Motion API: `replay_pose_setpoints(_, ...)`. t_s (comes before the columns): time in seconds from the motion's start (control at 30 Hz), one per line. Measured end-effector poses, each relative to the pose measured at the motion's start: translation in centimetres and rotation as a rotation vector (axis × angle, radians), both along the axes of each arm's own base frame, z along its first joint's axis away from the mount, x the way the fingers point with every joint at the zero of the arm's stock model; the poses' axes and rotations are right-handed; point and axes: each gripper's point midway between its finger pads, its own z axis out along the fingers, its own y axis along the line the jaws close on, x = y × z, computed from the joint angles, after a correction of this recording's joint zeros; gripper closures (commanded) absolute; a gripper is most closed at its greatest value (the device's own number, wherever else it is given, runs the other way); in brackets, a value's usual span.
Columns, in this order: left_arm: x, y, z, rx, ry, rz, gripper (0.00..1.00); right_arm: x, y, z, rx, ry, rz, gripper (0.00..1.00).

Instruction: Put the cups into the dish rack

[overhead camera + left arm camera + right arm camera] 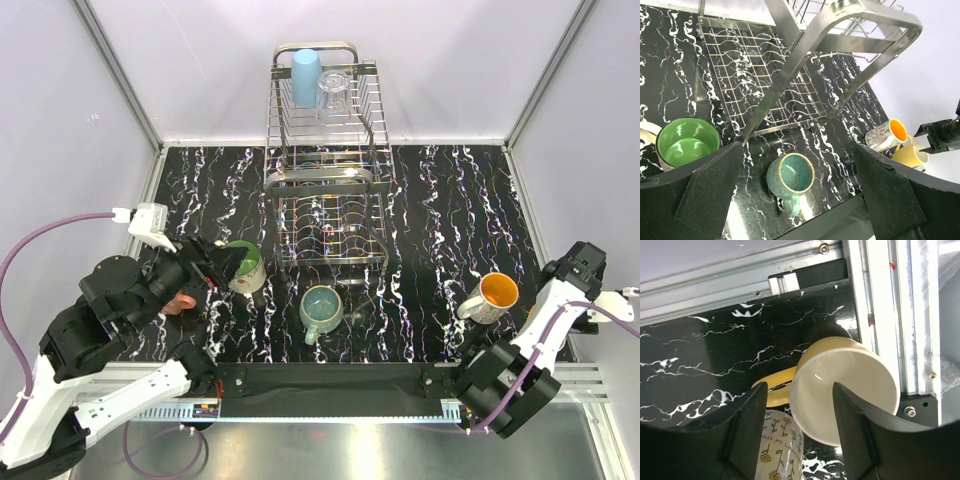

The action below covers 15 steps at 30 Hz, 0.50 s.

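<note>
The dish rack (325, 170) stands at the back centre, with a light blue tumbler (306, 77) and a clear glass (334, 97) on its upper shelf. My left gripper (215, 262) is open and empty, beside a cream mug with a green inside (243, 266). In the left wrist view the teal-green mug (790, 175) stands upright below the gap of this gripper (800, 200). My right gripper (800, 440) is open, just above a yellow mug (845, 390) standing upright. A floral mug with an orange inside (490, 297) stands next to it.
A salmon-pink cup (182, 302) shows partly under my left arm. The rack's chrome legs (790, 65) stand close ahead of the left gripper. The table's metal edge rail (880, 315) runs right beside the yellow mug. White walls enclose the table.
</note>
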Motion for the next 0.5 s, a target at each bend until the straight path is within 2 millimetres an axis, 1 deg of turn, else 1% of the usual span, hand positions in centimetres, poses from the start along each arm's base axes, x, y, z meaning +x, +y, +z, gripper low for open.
replay_pose_setpoints(0.13,0.0,0.0,-0.1,0.01,0.0,-0.001,0.01,-0.2,0.0,-0.8,0.011,0.005,-0.019,0.38)
replay_pose_setpoints(0.27,0.0,0.0,-0.2,0.013,-0.001,-0.002,0.01,-0.1,-0.2,-1.2,0.007,-0.003,-0.027,0.41)
replay_pose_setpoints(0.4,0.1,0.0,-0.4,0.018,0.002,-0.002,0.01,0.1,-0.4,-1.7,0.001,-0.016,-0.038,0.5)
replay_pose_setpoints(0.5,0.2,-0.1,-0.8,0.026,0.009,-0.003,0.01,0.1,-0.3,-2.3,0.004,-0.018,-0.045,0.61)
